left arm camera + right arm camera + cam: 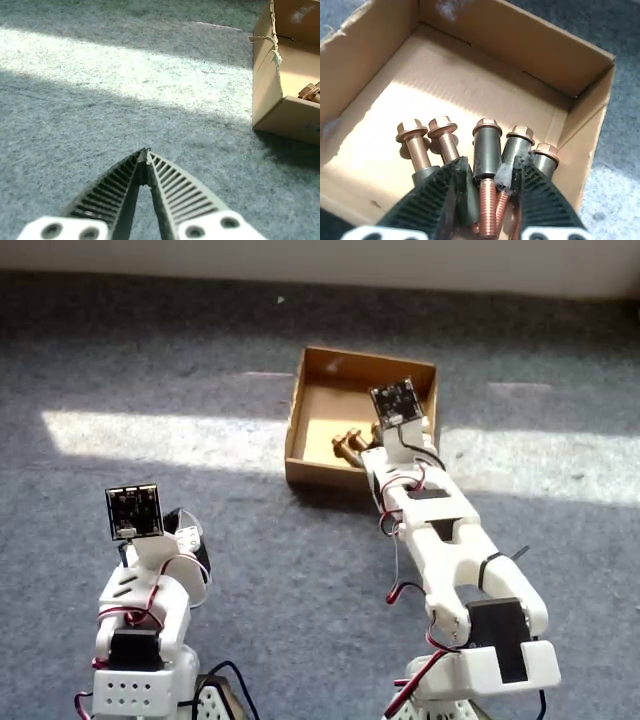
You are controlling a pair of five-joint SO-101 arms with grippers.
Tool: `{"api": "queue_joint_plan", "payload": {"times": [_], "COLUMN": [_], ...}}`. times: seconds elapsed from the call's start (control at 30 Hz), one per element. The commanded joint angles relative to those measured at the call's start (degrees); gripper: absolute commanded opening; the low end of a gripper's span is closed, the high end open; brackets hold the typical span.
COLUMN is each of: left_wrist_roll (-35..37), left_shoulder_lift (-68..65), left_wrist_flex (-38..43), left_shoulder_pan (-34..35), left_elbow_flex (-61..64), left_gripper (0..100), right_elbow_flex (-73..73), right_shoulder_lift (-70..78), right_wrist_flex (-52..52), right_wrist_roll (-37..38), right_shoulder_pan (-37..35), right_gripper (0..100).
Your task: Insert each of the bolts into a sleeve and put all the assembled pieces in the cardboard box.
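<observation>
The cardboard box lies open on the carpet at the back centre. Several copper bolts in grey sleeves lie side by side on its floor. My right gripper hangs inside the box, open. One sleeved bolt lies between its fingers, and the other assembled pieces lie on either side. My left gripper is shut and empty, low over bare carpet, well left of the box. A bolt head shows inside the box.
Grey carpet covers the whole floor, and a sunlit band crosses it. The right arm stretches from the front edge up to the box. The left arm is folded at the front left.
</observation>
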State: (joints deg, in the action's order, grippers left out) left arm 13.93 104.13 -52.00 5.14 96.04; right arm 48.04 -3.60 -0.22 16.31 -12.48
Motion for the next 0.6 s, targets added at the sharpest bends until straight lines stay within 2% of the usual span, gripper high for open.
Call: {"api": "queue_joint_plan", "payload": {"times": [0.0,0.07,0.3,0.57], "left_wrist_roll": [0.2,0.2,0.2,0.2], "left_shoulder_lift": [0.7,0.7,0.7,0.7], "left_wrist_flex": [0.1,0.1,0.1,0.1], "left_shoulder_pan": [0.1,0.1,0.1,0.1], "left_elbow_flex": [1.1,1.1,1.1,1.1], "left_gripper": [1,1,1,1], "right_elbow_flex": [-0.5,2.1,5.2,5.2], "right_shoulder_lift": [-9.4,-15.3,-32.0,-41.7], "right_wrist_flex": [1.5,5.0,11.0,24.4], "right_wrist_roll": [0.4,0.5,0.4,0.3], "right_shoulder_pan": [0.7,0.7,0.7,0.7], "right_gripper": [7.0,0.3,0.6,0.6]}}
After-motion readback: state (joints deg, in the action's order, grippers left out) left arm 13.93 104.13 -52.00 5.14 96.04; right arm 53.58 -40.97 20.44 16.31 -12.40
